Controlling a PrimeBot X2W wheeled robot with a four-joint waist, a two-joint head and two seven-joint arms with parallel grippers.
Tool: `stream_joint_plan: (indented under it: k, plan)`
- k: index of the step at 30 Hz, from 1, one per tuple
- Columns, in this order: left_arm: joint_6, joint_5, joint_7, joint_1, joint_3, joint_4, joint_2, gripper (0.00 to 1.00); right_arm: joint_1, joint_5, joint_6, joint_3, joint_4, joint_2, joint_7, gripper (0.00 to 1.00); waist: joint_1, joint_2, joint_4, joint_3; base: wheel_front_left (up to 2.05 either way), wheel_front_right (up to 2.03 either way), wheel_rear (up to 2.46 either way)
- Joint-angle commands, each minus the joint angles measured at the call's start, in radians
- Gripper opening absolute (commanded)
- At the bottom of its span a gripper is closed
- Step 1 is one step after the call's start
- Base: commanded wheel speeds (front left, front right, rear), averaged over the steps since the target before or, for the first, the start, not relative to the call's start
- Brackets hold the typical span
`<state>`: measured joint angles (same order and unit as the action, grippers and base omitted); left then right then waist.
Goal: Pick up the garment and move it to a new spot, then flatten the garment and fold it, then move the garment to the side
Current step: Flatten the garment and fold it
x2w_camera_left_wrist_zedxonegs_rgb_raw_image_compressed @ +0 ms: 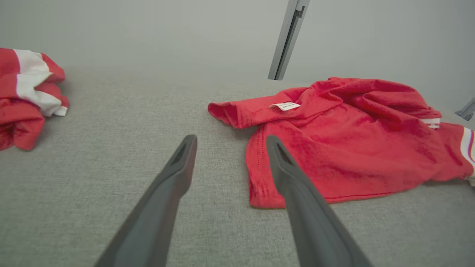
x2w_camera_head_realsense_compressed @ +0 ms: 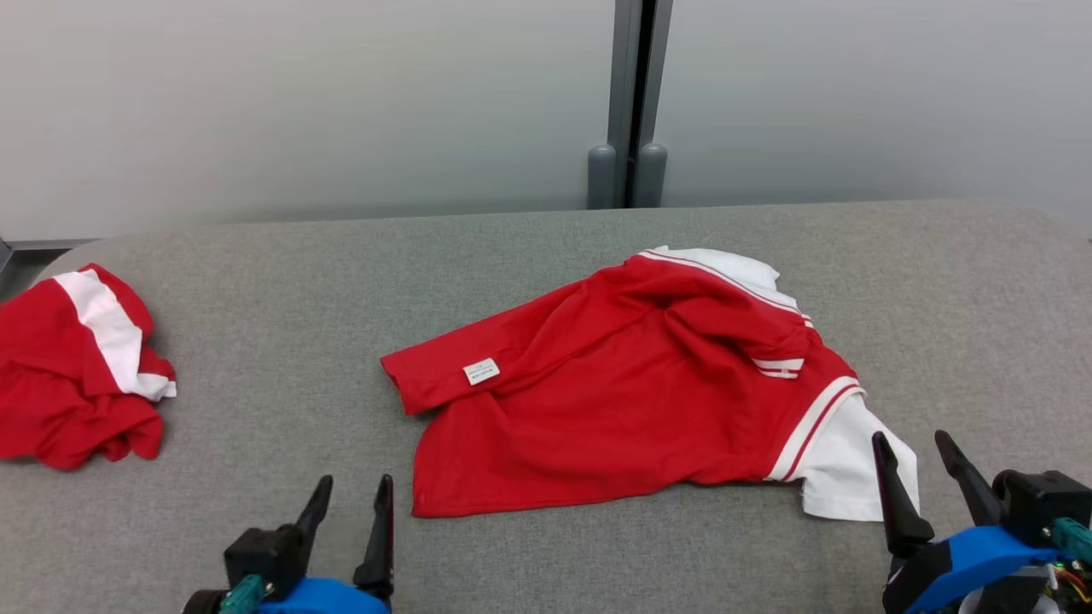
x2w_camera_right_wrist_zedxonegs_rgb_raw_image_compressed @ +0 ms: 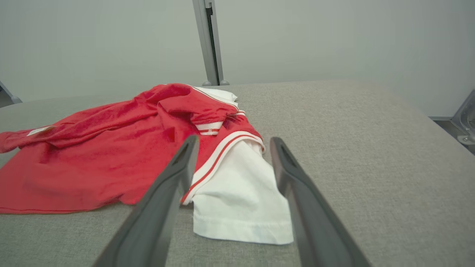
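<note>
The garment (x2w_camera_head_realsense_compressed: 631,392) lies spread on the counter (x2w_camera_head_realsense_compressed: 299,341), ahead of both end effectors and between them. Its hem corner (x2w_camera_head_realsense_compressed: 424,505) sits just right of the left end effector (x2w_camera_head_realsense_compressed: 354,484). Its sleeve (x2w_camera_head_realsense_compressed: 853,477) lies just ahead of the right end effector (x2w_camera_head_realsense_compressed: 909,437). A bunched garment (x2w_camera_head_realsense_compressed: 68,375) lies well left of the left end effector. A post (x2w_camera_head_realsense_compressed: 636,102) stands behind the counter, beyond the garment.

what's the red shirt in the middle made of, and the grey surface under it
Red shirt: looks like a soft matte knit, perhaps cotton or a blend; it lies in loose creases with a fine grainy texture. Grey surface: seems a matte woven or felt-like fabric covering, with fine heathered grain; what lies beneath cannot be told.
</note>
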<state>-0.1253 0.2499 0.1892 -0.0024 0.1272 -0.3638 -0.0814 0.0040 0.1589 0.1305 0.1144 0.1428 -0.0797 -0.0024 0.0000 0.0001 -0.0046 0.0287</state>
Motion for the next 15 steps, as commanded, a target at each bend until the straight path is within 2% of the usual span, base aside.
stream_joint_plan:
  k: [1, 4, 8, 15]
  plan:
    - [-0.007, 0.006, -0.017, -0.025, 0.015, -0.016, 0.001, 1.0, -0.016, -0.003, 0.0, 0.001, 0.002, -0.007, 0.007, 1.0, 0.0, -0.0001, -0.002, 0.005, 0.0, 0.0, 0.0]
    - [-0.007, 0.04, -0.066, -0.057, 0.072, -0.077, 0.006, 1.0, -0.028, -0.005, 0.0, 0.007, 0.029, -0.004, 0.046, 1.0, 0.0, -0.0001, -0.011, 0.021, 0.0, 0.0, 0.0]
    - [-0.005, 0.066, -0.107, -0.11, 0.095, -0.172, 0.01, 1.0, -0.054, -0.008, 0.0, 0.016, 0.088, 0.001, 0.084, 1.0, 0.0, -0.0001, -0.025, 0.046, 0.0, 0.0, 0.0]
    - [0.043, 0.077, -0.108, -0.183, 0.089, -0.311, 0.017, 1.0, -0.113, -0.013, 0.0, 0.034, 0.218, 0.001, 0.091, 1.0, 0.0, -0.0001, -0.049, 0.099, 0.0, 0.0, 0.0]
